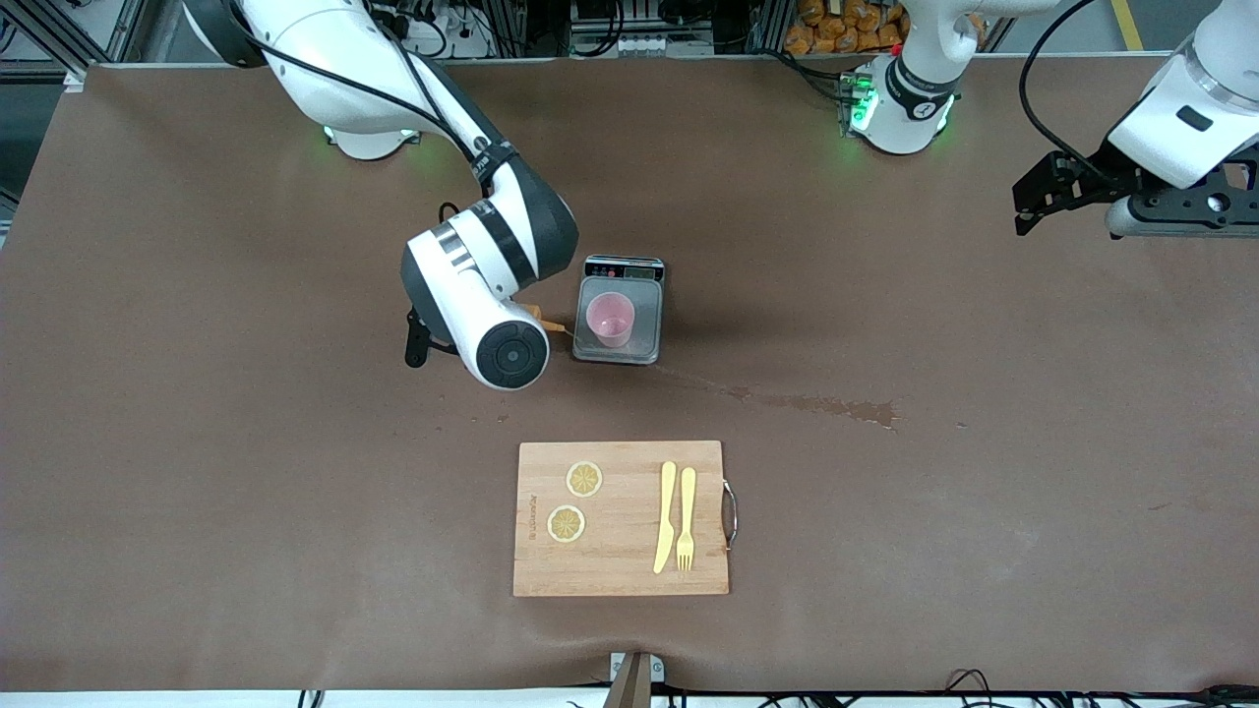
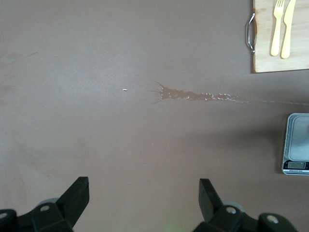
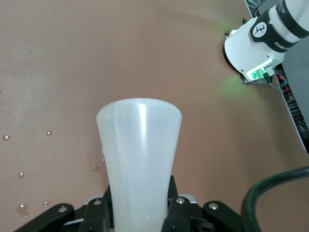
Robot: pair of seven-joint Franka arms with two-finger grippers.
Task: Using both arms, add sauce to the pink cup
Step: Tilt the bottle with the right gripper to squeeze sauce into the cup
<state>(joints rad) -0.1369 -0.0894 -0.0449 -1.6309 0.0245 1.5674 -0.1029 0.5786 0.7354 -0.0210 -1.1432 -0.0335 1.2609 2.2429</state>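
**Sauce bottle tipped beside the cup on the scale**

The right gripper [image 3: 140, 215] is clenched on the sauce [image 3: 140, 159], its black fingers [image 3: 99, 215] pressed against both sides of the translucent white bottle body. In the front view the right arm's wrist hides most of the bottle; only the orange nozzle [image 1: 544, 320] pokes out, pointing toward the pink cup [image 1: 610, 319] and ending just beside the scale [image 1: 644, 344], not over the cup's rim.

The pink cup stands upright on the grey scale's plate, near the middle of the table, farther from the front camera than the wooden cutting board [image 1: 620, 580].

The left gripper [image 2: 144, 198] waits over bare table at the left arm's end, its jaws spread wide and holding nothing.

A streak of spilled brown liquid [image 1: 826, 403] runs across the table from near the scale toward the left arm's end (small droplets also dot the table under the right wrist). On the board lie two lemon slices [image 1: 584, 479], a yellow knife [image 1: 666, 516] and a yellow fork [image 1: 686, 518].
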